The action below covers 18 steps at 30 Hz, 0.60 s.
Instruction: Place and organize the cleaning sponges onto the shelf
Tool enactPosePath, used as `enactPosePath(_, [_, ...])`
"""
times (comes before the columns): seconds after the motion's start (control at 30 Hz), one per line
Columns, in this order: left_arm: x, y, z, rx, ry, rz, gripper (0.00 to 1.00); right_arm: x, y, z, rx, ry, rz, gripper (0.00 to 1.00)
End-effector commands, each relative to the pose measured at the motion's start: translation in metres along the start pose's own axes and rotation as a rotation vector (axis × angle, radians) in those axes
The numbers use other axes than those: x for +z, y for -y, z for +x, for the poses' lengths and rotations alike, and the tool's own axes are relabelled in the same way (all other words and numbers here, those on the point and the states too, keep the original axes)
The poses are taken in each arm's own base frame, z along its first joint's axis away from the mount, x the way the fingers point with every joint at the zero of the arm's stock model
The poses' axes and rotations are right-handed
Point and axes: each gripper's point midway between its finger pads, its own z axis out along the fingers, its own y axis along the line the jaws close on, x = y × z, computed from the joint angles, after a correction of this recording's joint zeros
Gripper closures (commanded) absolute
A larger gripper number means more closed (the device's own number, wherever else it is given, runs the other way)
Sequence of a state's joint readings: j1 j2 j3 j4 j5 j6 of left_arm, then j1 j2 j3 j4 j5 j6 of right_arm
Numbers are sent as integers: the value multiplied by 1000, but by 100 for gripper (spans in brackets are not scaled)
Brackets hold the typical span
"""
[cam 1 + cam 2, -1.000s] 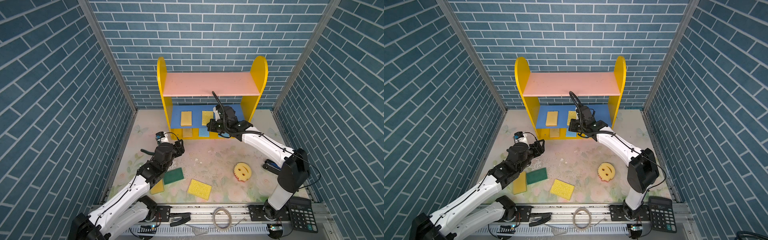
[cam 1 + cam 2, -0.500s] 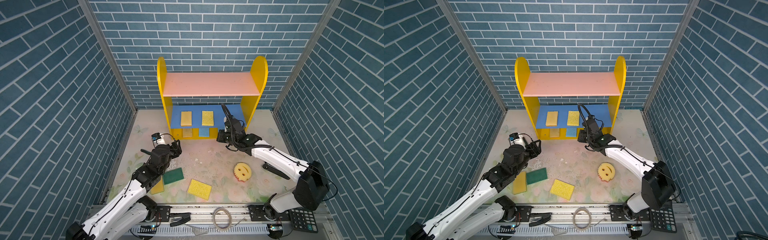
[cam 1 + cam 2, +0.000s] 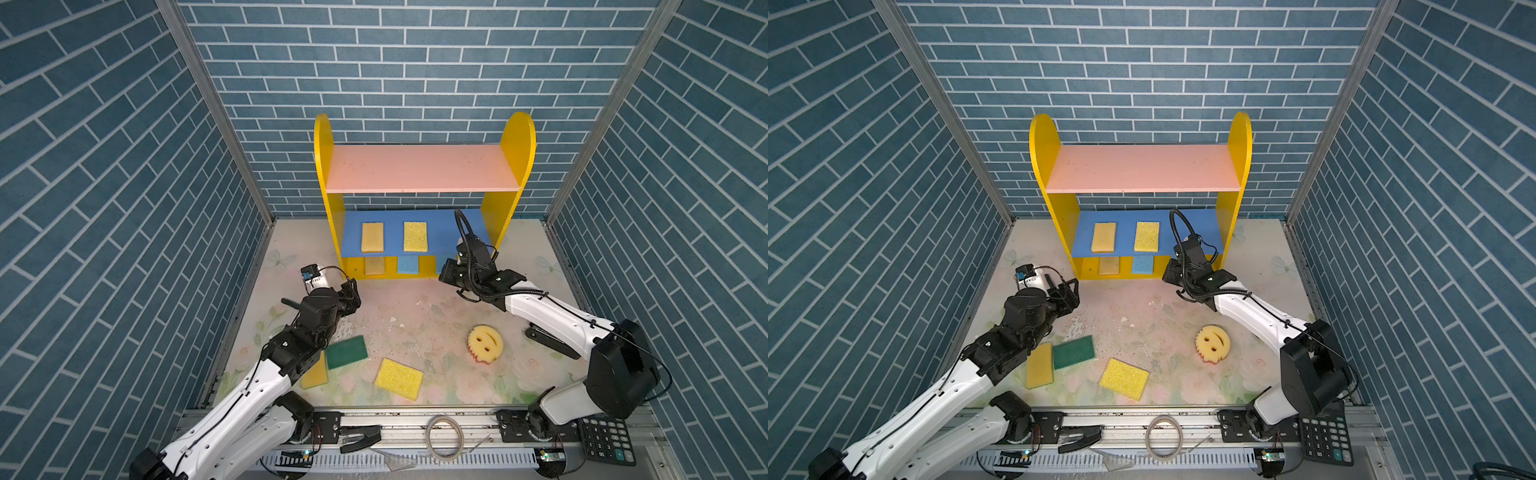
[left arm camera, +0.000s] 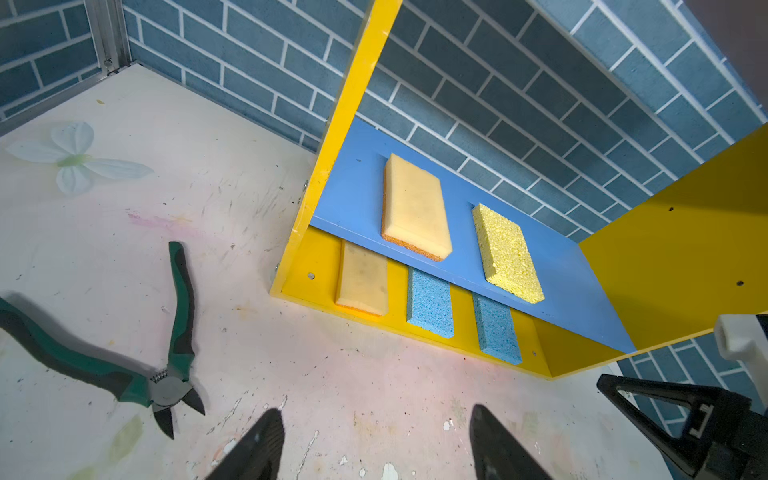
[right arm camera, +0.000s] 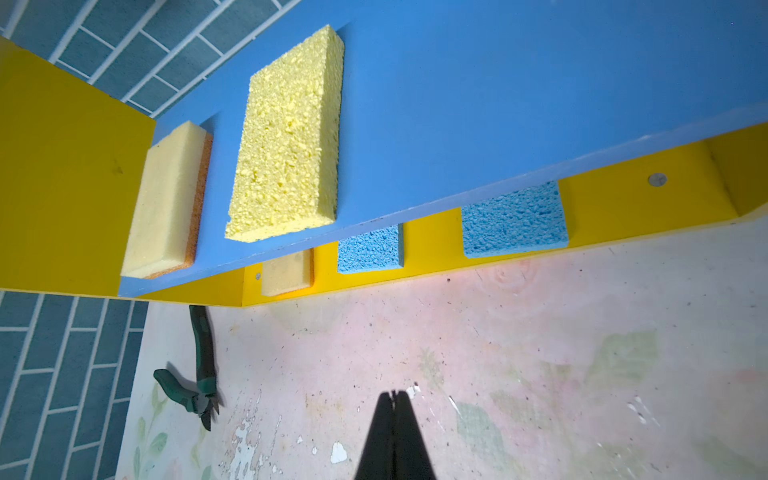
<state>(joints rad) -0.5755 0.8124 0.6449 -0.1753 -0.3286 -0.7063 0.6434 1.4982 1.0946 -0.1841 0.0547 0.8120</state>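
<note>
Left wrist view shows five sponges (image 4: pixel 415 212) on the shelf (image 4: pixel 665 257), two on its blue board (image 4: pixel 353 199), three on its base (image 4: pixel 463 320), while four more lie on the table (image 3: pixel 415 307), with the left gripper (image 4: pixel 376 440) spread and empty, the right gripper (image 5: pixel 393 401) pressed together, empty.

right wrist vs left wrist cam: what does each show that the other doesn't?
Right wrist only: the right gripper end-on, fingers meeting, shut and empty. Left wrist only: the butterfly print on the mat, and the left gripper with fingers open. Both: the shelf, a tan sponge and a yellow sponge on its blue board, a second tan sponge and two blue sponges on its base, and the green pliers on the mat.
</note>
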Motion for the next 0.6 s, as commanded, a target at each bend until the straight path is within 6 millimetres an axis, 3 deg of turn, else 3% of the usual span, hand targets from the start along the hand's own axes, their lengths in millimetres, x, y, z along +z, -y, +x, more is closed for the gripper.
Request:
enactPosePath(0.0, [-1, 6, -8, 23, -1, 2, 28, 4, -10, -5, 61, 4, -46, 100])
enactPosePath(0.17, [0, -4, -4, -1, 1, -23, 27, 16, -11, -7, 87, -24, -54, 100])
enactPosePath(0.3, [-1, -2, -8, -11, 8, -12, 27, 13, -19, -17, 90, 2, -76, 100])
enactPosePath(0.43, [2, -1, -6, -17, -2, -11, 27, 16, -9, -24, 108, 28, -58, 100])
enactPosePath(0.57, [6, -3, -2, -46, 9, -5, 26, 21, -12, -32, 123, 70, -97, 100])
